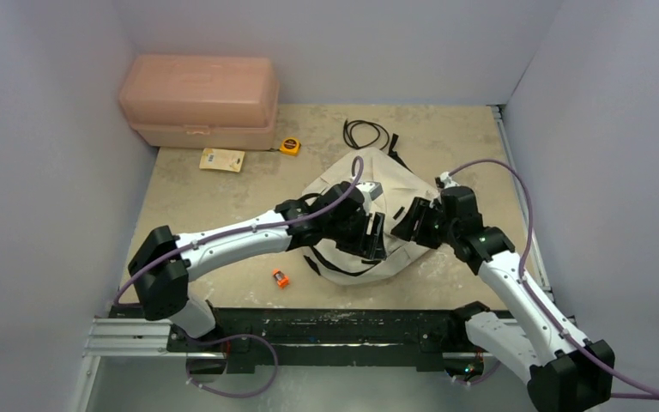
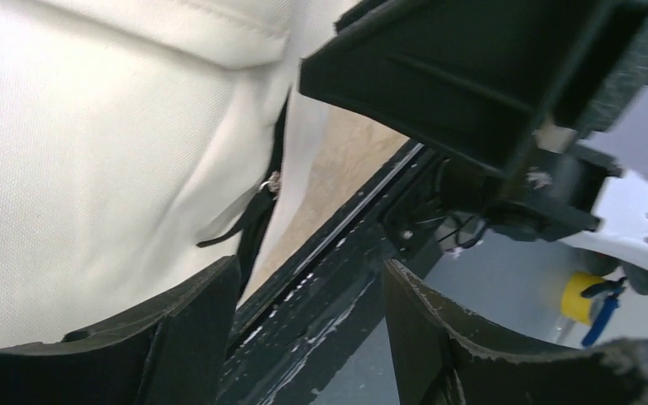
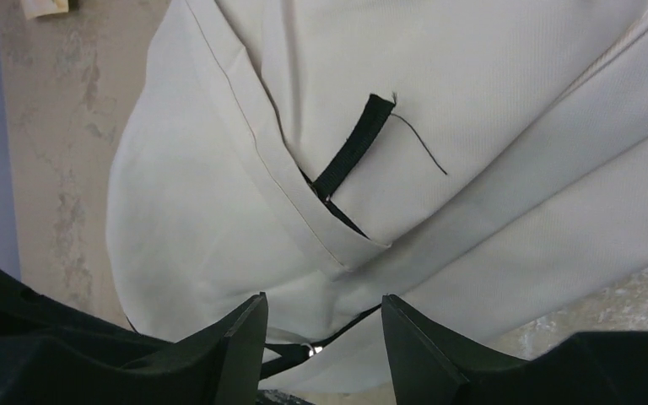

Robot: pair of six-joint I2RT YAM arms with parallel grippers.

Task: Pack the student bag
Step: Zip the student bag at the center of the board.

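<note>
**Top view.** One cream bag (image 1: pixel 399 180) lies flat at the middle of the desk (image 1: pixel 223 206), and two arms meet over its near half. The left pincer (image 1: pixel 373 240) and the right pincer (image 1: pixel 408 225) sit just beside each other above the fabric. Five other things rest on the desk:
- one pink box (image 1: pixel 197 99) in the far left corner
- one yellow tape measure (image 1: pixel 289 146) in front of the box
- one pale card (image 1: pixel 222 159), also in front of the box
- one black cord (image 1: pixel 365 133) coiled just beyond the bag
- one small orange object (image 1: pixel 281 277) near the front edge, left of the bag

**Left wrist view.** The left pincer is released. Its two fingers (image 2: pixel 194 337) stand apart with nothing between them. The bag fills the left side, and one zipper pull (image 2: pixel 266 190) hangs at its black seam. The right pincer crosses the upper right. One black rail (image 2: pixel 329 278) runs below the desk edge.

**Right wrist view.** The right pincer is also released. Its two fingers (image 3: pixel 413 354) are spread above the bag's lower edge without clamping the fabric. One black tab (image 3: pixel 354 143) is sewn at a pocket opening, with one loose thread trailing from it. Bare desk shows on the left.
</note>
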